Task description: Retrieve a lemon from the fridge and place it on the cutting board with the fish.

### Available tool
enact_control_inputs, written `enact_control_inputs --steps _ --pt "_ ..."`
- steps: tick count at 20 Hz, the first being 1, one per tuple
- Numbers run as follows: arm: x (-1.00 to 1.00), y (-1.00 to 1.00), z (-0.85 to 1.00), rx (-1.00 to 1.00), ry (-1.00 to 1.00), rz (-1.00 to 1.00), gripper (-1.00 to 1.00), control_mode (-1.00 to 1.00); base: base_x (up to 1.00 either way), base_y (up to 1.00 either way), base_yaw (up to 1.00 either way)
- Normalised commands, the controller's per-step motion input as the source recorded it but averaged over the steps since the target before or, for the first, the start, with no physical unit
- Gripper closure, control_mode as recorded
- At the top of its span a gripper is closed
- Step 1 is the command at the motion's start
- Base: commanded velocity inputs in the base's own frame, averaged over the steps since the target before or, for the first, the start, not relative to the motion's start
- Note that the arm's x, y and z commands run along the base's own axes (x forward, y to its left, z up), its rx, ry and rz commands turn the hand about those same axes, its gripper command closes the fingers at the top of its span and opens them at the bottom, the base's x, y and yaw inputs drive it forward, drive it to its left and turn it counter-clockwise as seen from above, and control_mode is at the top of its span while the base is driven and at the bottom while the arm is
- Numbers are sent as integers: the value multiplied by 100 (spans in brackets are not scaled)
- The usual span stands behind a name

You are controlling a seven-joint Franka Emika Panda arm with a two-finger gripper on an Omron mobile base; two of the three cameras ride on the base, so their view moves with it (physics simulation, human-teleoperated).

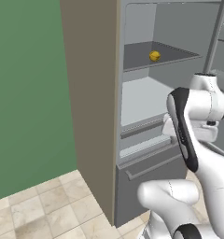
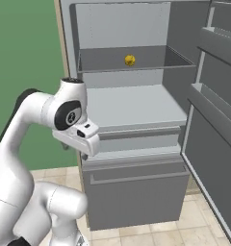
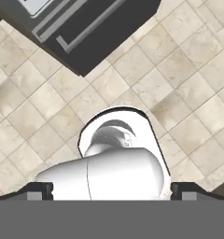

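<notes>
Fridge (image 2: 136,120) door open. Lemon (image 2: 130,60) sits alone on upper shelf, toward front, at 12 o'clock from arm. Gripper (image 3: 112,191) well below lemon, aimed down at tile floor (image 3: 34,107); tips wide apart, holding nothing.

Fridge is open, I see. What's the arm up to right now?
The tall grey fridge stands open, and the small yellow lemon sits alone on its upper shelf. The white arm is folded in front of the lower shelves, its hand pointing down at the beige tiled floor. Nothing is held; the lemon is not yet reached.
</notes>
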Motion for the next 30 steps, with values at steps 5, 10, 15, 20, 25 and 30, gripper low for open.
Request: enact_control_inputs --steps 5,10,15,20,25,30 --pt "-1 0 0 13 -27 10 -100 -100 0 0 0" --pt "-4 2 -1 -1 -9 3 -100 -100 0 0 0" --pt "0 20 0 -20 0 0 -100 -100 0 0 0" --pt "-2 23 0 -15 -4 0 -100 -100 0 0 0" --pt "-13 8 0 -4 -8 0 -100 -100 0 0 0" --pt "0 0 0 0 0 0 -100 -100 0 0 0"
